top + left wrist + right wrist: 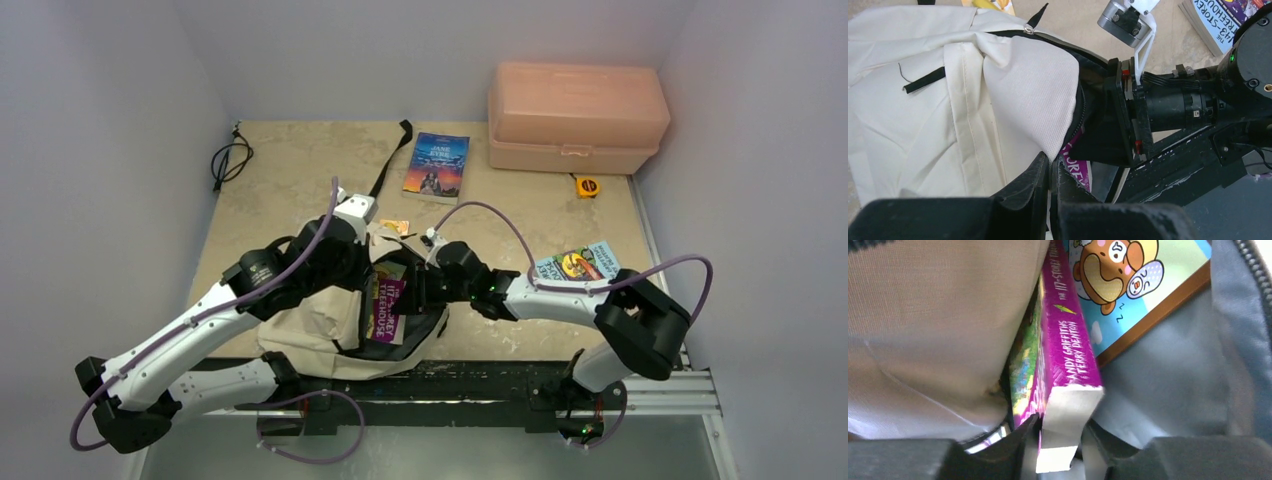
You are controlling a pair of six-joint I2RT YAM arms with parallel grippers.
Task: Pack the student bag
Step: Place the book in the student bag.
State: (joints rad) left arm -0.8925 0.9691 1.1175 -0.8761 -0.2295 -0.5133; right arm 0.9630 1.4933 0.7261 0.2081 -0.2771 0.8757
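The cream student bag (305, 325) lies at the near edge of the table with its mouth open to the right. My left gripper (362, 262) is shut on the edge of the bag's cream flap (1023, 90) and holds it up; the fingertips (1042, 165) pinch the fabric. My right gripper (420, 290) reaches into the opening and is closing on a purple book (1068, 355), spine up, partly inside the bag. The purple book (388, 305) shows in the mouth. A bear picture book (1118, 285) lies inside on the grey lining (1173, 390).
A Jane Eyre book (436, 165) lies at the back centre, and another book (578, 265) lies at the right. The salmon-pink box (575, 115) stands at the back right with a yellow tape measure (587, 186) in front. A black cable (228, 160) lies at the back left.
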